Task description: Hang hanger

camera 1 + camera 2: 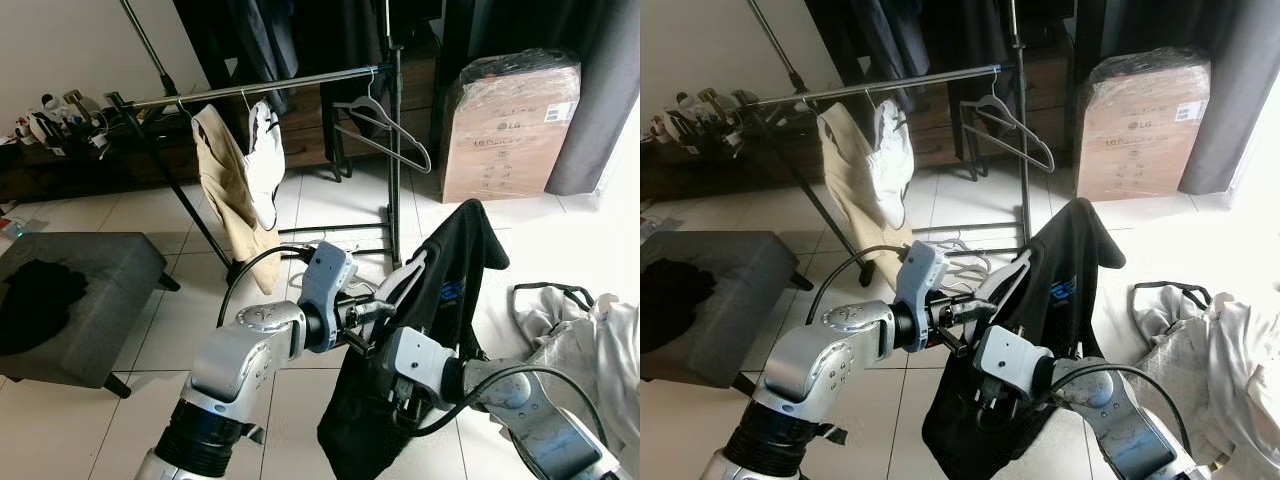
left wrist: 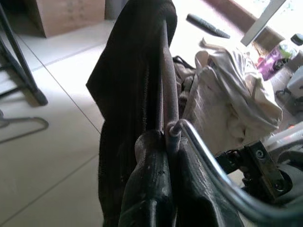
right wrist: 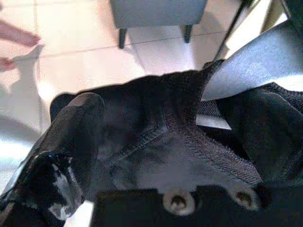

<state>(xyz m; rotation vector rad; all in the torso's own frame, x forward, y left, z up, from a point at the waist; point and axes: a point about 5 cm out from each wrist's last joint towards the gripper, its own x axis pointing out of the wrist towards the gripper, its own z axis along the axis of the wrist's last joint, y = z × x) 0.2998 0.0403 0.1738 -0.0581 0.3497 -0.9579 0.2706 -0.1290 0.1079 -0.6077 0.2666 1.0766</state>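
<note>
Rack [image 1: 262, 87] stands at about eleven o'clock across the tiled floor [image 1: 180, 330], two garments and an empty hanger on its bar, well apart from the robot. Black shirt [image 1: 440, 300] drapes over the white hanger [image 1: 405, 277] held low between both arms: the left gripper [image 2: 163, 156] is clamped on the hanger's neck, the right gripper [image 3: 102, 156] is open at the shirt (its fingers are spread wide). To hang it well, keep the hook upright, walk close, then lift it over a bare stretch of bar.
</note>
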